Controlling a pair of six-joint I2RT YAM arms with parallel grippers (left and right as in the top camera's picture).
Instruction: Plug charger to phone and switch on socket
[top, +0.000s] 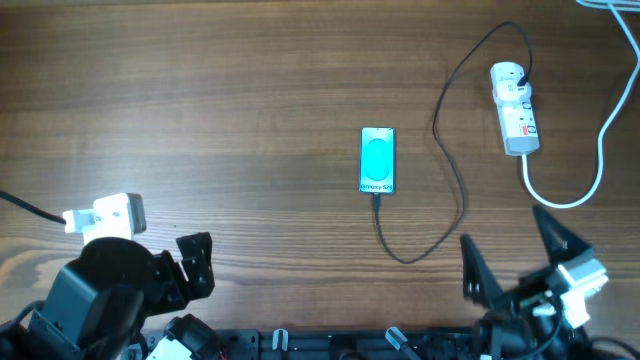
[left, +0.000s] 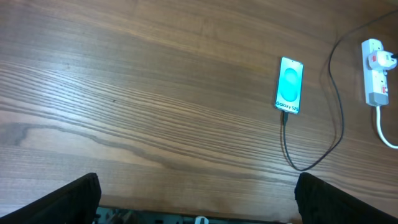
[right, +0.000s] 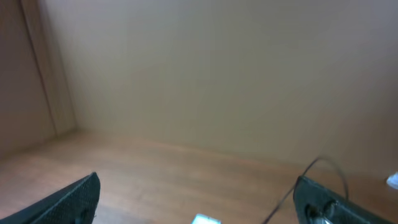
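Note:
The phone (top: 377, 160) lies flat mid-table, turquoise screen up, lettering at its near end; it also shows in the left wrist view (left: 289, 94) and as a sliver in the right wrist view (right: 205, 219). The thin black charger cable (top: 455, 170) runs from the phone's near end, loops right and up to a white plug in the white socket strip (top: 513, 108), which also shows in the left wrist view (left: 375, 71). My left gripper (left: 199, 199) is open and empty near the front left edge. My right gripper (right: 199, 199) is open and empty at the front right.
The strip's thick white cable (top: 600, 150) curves along the right edge of the table. The black arm bases (top: 110, 300) sit along the front edge. A wall shows beyond the table in the right wrist view.

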